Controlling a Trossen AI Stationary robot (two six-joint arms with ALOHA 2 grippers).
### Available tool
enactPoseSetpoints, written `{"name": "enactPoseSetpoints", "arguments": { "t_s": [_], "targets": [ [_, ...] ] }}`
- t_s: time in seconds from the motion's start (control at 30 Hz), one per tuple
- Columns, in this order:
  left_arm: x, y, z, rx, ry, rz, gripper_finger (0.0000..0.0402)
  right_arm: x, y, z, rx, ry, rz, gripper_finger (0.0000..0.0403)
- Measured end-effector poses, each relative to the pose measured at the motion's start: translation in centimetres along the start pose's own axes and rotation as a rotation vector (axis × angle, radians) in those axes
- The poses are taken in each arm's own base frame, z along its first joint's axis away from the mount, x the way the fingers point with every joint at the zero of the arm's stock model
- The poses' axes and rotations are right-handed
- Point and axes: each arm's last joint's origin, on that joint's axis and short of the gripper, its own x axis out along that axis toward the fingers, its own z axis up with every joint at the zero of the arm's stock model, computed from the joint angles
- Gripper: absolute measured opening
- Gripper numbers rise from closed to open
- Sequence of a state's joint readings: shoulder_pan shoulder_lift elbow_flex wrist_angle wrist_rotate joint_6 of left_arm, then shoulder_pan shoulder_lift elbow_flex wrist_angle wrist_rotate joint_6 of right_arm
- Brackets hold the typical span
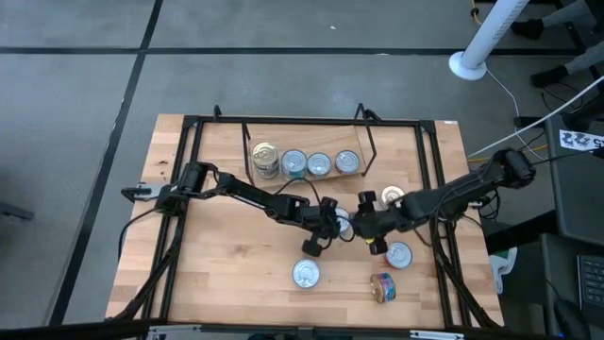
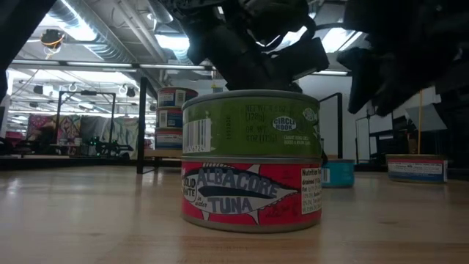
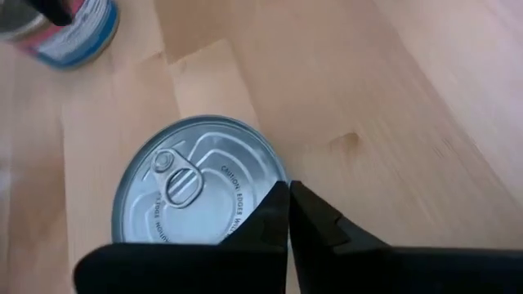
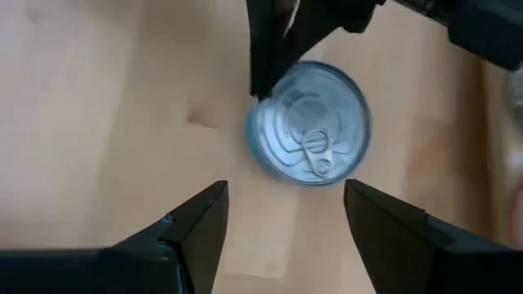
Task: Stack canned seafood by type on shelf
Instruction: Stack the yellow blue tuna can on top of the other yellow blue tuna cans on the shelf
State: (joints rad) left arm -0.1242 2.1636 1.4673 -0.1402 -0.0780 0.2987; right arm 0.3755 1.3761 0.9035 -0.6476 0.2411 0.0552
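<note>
A tin with a silver pull-tab lid and a blue side (image 4: 309, 122) stands upright on the tabletop between my two grippers, also seen as the tin (image 3: 196, 184). My left gripper (image 3: 288, 200) is shut, its tips at the edge of the tin's lid. My right gripper (image 4: 282, 204) hangs open above the table just short of the tin, one finger off to each side. On the shelf (image 1: 311, 140) at the far middle stand several tins (image 1: 307, 162), the left ones stacked. A green tin sits on a red tuna tin (image 2: 251, 187) near the front edge. My left gripper's shut fingertips (image 4: 261, 73) slant down onto the rim of the tin's lid (image 4: 260, 102), on the side facing the table's front. Whether they touch the rim or stand just above it, I cannot tell. The tin stands flat on the table.
Loose tins lie around: one beyond the right gripper (image 1: 393, 195), one nearer (image 1: 399, 255), one on its side (image 1: 382, 286) near the front. Black rails (image 1: 189, 189) run along the tabletop's sides. Bare wood lies at the front left.
</note>
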Motion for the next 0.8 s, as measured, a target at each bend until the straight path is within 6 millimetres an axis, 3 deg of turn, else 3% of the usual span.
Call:
{"name": "enactPoseSetpoints", "arguments": {
  "t_s": [0.2,0.5,0.8],
  "targets": [
    [0.0,0.1,0.1,-0.095,-0.01,0.001,0.0,1.5,2.3,-0.2,-0.131,0.045,-0.164,0.0243],
    [0.0,1.0,0.0,-0.248,-0.027,0.0,0.0,4.5,5.0,-0.3,-0.222,0.065,-0.27,0.0243],
    [-0.3,1.9,1.0,-0.343,-0.067,-0.017,0.0,6.6,5.8,-0.6,-0.213,0.088,-0.332,0.0243]
  ]
}}
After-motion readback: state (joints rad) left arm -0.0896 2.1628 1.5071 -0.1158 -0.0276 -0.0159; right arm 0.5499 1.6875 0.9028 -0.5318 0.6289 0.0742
